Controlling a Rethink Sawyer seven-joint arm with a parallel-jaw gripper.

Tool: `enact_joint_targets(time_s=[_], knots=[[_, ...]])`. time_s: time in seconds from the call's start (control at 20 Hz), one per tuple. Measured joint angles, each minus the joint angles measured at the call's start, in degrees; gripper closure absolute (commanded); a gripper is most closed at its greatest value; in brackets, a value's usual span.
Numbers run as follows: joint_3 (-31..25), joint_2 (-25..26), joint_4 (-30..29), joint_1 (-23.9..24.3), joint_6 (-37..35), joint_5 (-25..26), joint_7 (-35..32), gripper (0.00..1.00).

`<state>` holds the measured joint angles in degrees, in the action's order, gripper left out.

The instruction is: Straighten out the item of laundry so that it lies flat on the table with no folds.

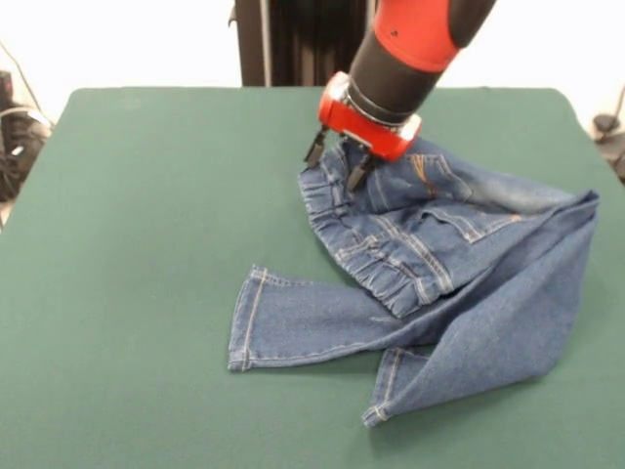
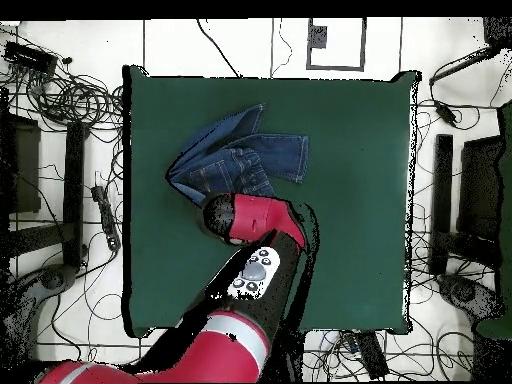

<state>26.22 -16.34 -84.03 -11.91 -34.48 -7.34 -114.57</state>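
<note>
Jeans [image 1: 439, 283] lying crumpled on the green table [image 1: 146, 244], toward the right side in the front view, nearer the camera's edge than the robot's. Not flat: the seat and waist part is sitting folded over the legs, gathered waistband [image 1: 376, 254] running diagonally across the heap, orange-stitched pocket [image 1: 430, 171] showing just below the wrist. One leg is stretching out leftward, its hem [image 1: 249, 322] lying flat on the cloth. The other leg is doubling back under a broad fold at the right, its hem [image 1: 386, 391] pointing toward the camera.

Gripper [image 1: 339, 158] is hanging at the far end of the waistband, directly over the denim. Two dark fingers [image 1: 314, 147] are showing spread apart, tips at or just above the fabric; nothing is sitting clamped between them. Whether the tips are touching the cloth cannot be told.

Red and black arm [image 1: 410, 49] is coming down from the top of the frame.

Overhead view: jeans [image 2: 240, 155] bunched in the table's upper left portion, arm [image 2: 250, 225] covering their lower edge, gripper hidden beneath it. Cables [image 2: 70, 100] are trailing over the floor around the table.
</note>
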Motion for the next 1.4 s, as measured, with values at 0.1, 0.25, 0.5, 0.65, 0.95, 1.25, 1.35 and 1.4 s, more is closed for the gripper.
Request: enact_joint_targets(time_s=[0.1, 0.25, 0.5, 0.65, 0.95, 1.25, 1.35, 1.4], knots=[[0.0, 0.4, 0.0, 0.5, 0.2, -0.7, 0.0, 0.0], [-0.7, 2.1, 0.2, 2.3, 2.0, -2.4, 0.0, 0.0], [-1.5, 3.2, 0.2, 4.7, 3.9, -4.5, 0.0, 0.0], [-2.2, 3.2, 0.2, 5.7, 4.0, -5.7, 0.0, 1.0], [-5.1, 2.2, -0.5, 8.2, 4.7, -6.4, 0.0, 1.0], [-6.7, 1.0, -1.9, 9.8, 5.6, -6.5, 0.0, 1.0], [-6.6, 1.0, -1.9, 9.5, 5.8, -6.4, 0.0, 1.0], [-6.5, 1.0, -1.9, 9.4, 5.9, -6.4, 0.0, 1.0]])
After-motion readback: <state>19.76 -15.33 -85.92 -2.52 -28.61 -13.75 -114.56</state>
